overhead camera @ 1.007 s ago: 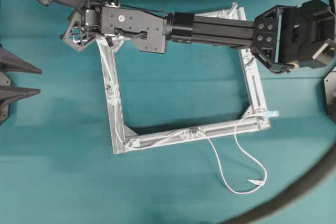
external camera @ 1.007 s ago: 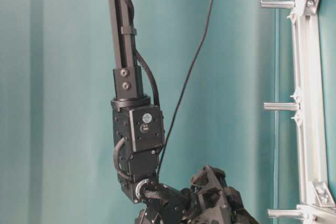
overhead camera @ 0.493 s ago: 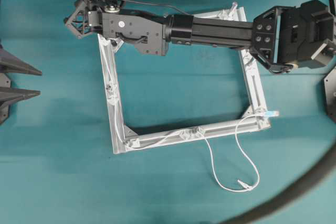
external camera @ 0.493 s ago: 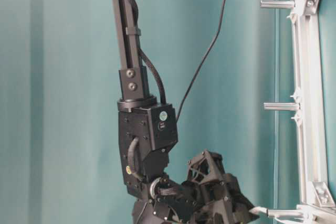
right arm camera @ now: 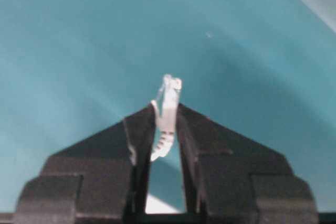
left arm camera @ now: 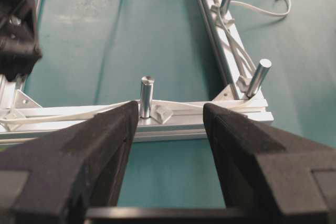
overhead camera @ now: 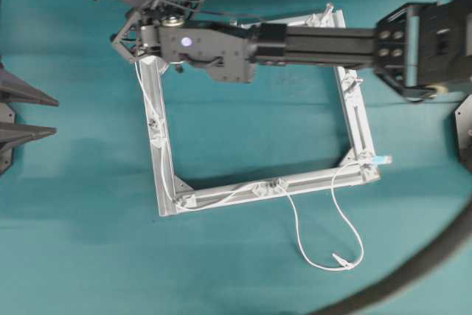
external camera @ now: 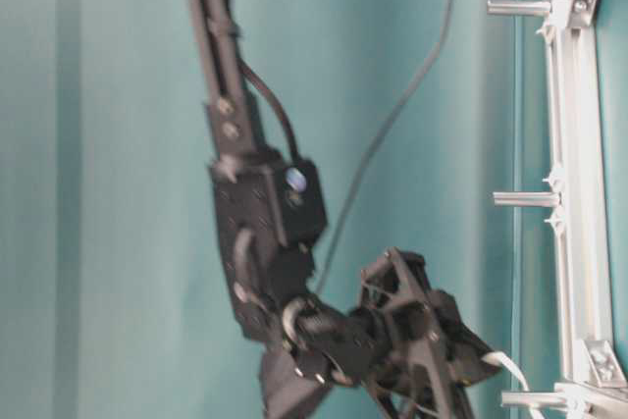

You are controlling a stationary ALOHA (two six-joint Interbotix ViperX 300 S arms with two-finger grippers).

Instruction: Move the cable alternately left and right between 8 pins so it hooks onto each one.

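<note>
The right hand (right arm camera: 165, 124) is clamped on the cable's (overhead camera: 317, 252) connector end beyond the frame's (overhead camera: 258, 189) far-left corner. The left hand (left arm camera: 168, 129) stands apart, facing a pin (left arm camera: 146, 97). The teal tabletop (overhead camera: 243, 123) carries the frame.

You see a teal surface (overhead camera: 243, 138) under even light, faintly creased, and a thick black hose (overhead camera: 413, 274) curving over its lower right corner.
</note>
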